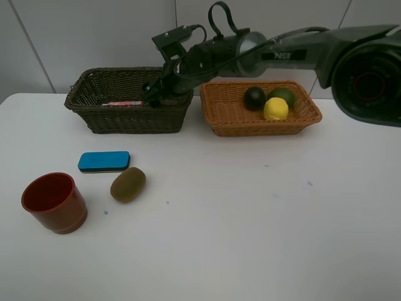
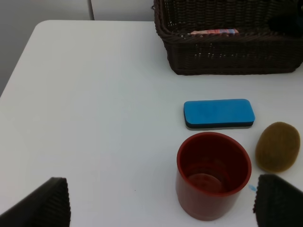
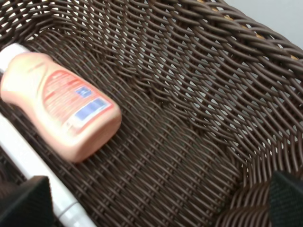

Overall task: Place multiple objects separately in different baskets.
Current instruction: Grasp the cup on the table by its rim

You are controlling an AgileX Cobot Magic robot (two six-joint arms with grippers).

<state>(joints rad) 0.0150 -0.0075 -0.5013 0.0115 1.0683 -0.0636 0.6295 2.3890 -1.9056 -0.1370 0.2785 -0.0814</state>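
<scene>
**STATUS: BOTH PAIRS OF FINGERS OPEN, 3 ITEMS ON THE DESK**

1. Right arm. My right fingers [image 3: 23,201] stand wide apart and grip nothing. In the exterior view the arm reaches across the middle, and the fingers sit at the right end of the dark olive-green basket [image 1: 125,119], above its woven floor.

2. Dark basket contents. The pink bottle [image 3: 61,106] lies on its side on the basket floor. The white pen [image 3: 33,165] lies just beside it, along the same line.

3. Left arm. My left fingers [image 2: 42,203] are also spread wide and hold nothing. They hover over the white desk [image 1: 250,219].

4. Desk items. The red-brown cup [image 2: 213,175] stands upright, mouth up, below my left fingers. The blue eraser [image 2: 218,114] lies flat between the cup and the dark basket. The kiwi [image 2: 278,146] rests near both and touches neither.

5. Orange-tan basket [image 1: 263,128]. It stands just beside the dark basket. It holds 3 fruits in 1 cluster: the lemon [image 1: 276,109] in front, the lime [image 1: 283,95] and the mangosteen [image 1: 254,98] behind it.
</scene>
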